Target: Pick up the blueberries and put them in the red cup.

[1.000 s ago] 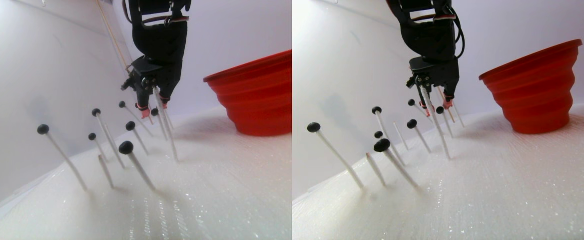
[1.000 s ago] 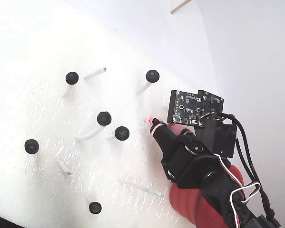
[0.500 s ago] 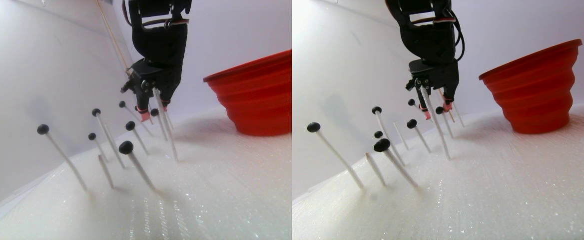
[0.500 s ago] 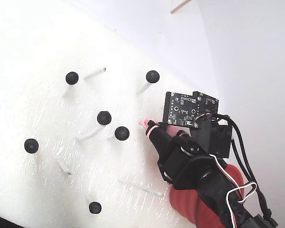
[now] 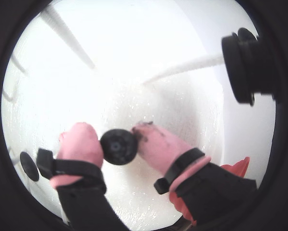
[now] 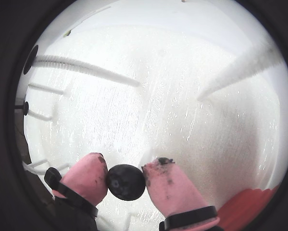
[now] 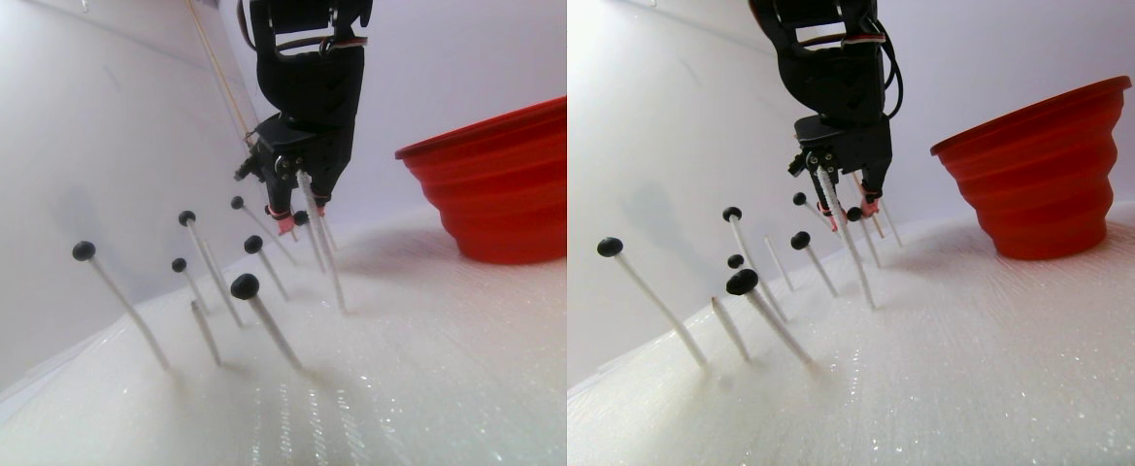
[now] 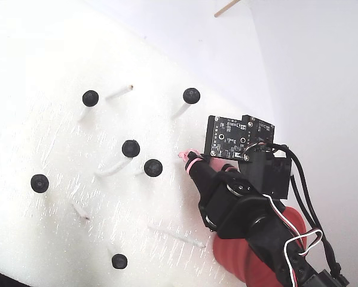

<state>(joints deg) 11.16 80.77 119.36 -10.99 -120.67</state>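
A black robot arm reaches down over a white foam-covered counter [image 7: 431, 388] studded with thin white sticks [image 7: 130, 313], most topped by a small dark blueberry. The gripper [image 5: 119, 144], its 2 fingers [image 6: 170, 190] capped in pink, is closed around 1 blueberry [image 6: 126, 182]; in both wrist views the pink tips press against the berry's left and right sides. In the stereo pair view this gripper [image 7: 295, 219] sits low among the rear sticks. In the fixed view 6 other blueberries [image 8: 131, 148] are visible on their sticks, spread to the left of the arm. The red cup [image 7: 494, 189] stands upright on the foam to the right of the arm in the stereo pair view, well apart from the sticks.
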